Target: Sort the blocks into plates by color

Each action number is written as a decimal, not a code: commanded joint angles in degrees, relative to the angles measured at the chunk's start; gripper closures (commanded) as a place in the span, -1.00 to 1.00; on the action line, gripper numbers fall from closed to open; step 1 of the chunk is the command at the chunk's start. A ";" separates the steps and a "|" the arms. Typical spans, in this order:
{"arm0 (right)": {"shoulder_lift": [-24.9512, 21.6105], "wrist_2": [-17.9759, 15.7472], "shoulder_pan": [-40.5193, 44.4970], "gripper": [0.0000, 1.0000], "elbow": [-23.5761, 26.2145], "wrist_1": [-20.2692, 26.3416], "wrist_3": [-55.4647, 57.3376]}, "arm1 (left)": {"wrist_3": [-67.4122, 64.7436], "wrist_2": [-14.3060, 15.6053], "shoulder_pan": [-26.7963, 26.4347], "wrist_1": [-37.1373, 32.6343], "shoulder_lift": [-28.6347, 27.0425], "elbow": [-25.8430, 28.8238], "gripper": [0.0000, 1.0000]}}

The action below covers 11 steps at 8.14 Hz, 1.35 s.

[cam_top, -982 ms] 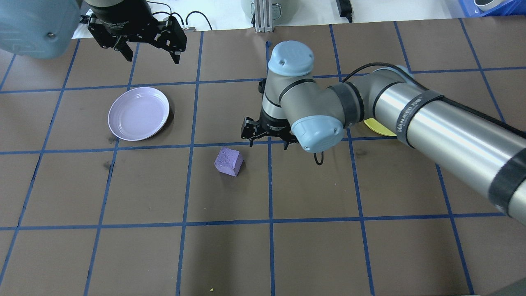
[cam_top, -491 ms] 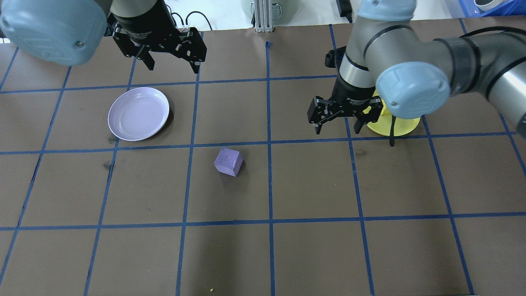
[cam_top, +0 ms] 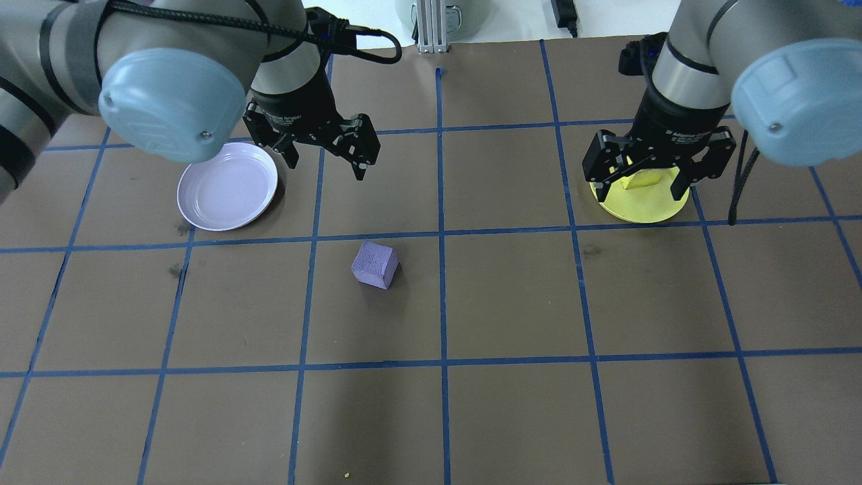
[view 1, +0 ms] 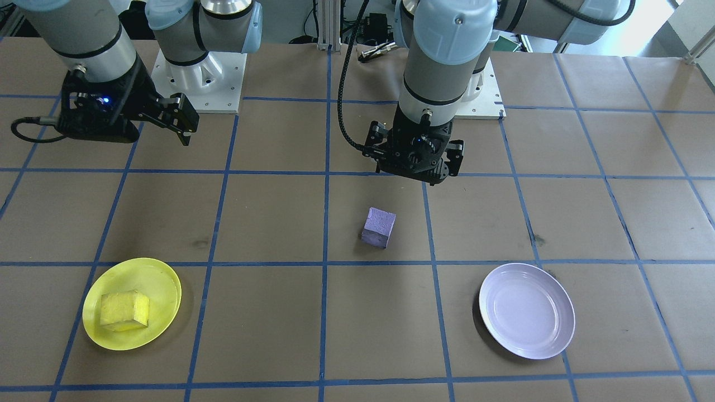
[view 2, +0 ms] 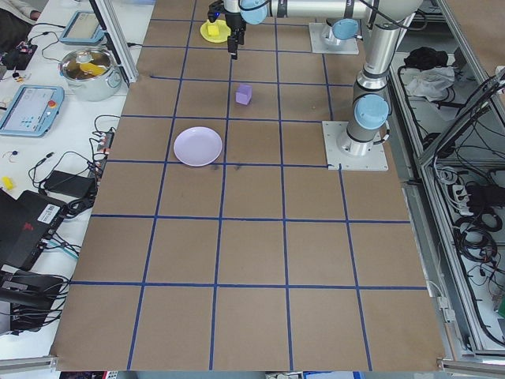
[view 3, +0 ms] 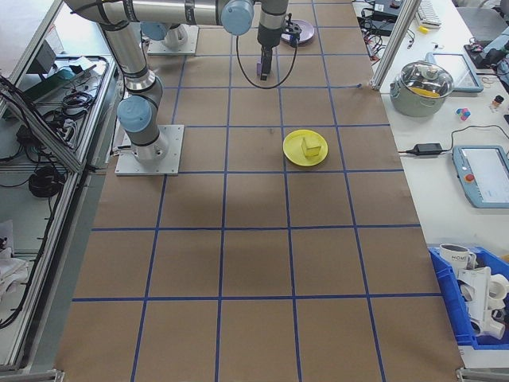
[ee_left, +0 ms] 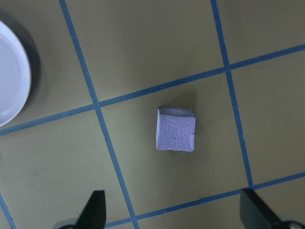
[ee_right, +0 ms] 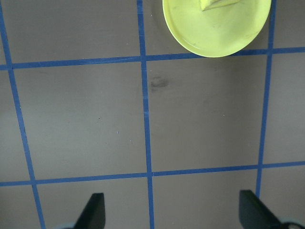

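Observation:
The purple block lies alone on the brown table near the middle. My left gripper hangs open and empty above the table, on the robot's side of the block. Its wrist view shows the purple block ahead of the fingertips. The yellow block rests in the yellow plate. My right gripper is open and empty, raised high on the robot's side of that plate.
Blue tape lines divide the table into squares. A metal post and a pot stand at the far edge. The arm bases sit at the robot's side. A tiny yellow crumb lies near the front edge.
The right arm has swung away from the table's middle to the yellow plate's side. The left arm has come forward from the far left corner toward the purple block. The purple block stayed put.

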 commanded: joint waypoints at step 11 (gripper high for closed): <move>-4.46 -0.46 0.06 -1.00 -3.74 1.66 -1.75 | -0.78 -2.71 -0.16 6.90 -12.14 -6.89 -1.00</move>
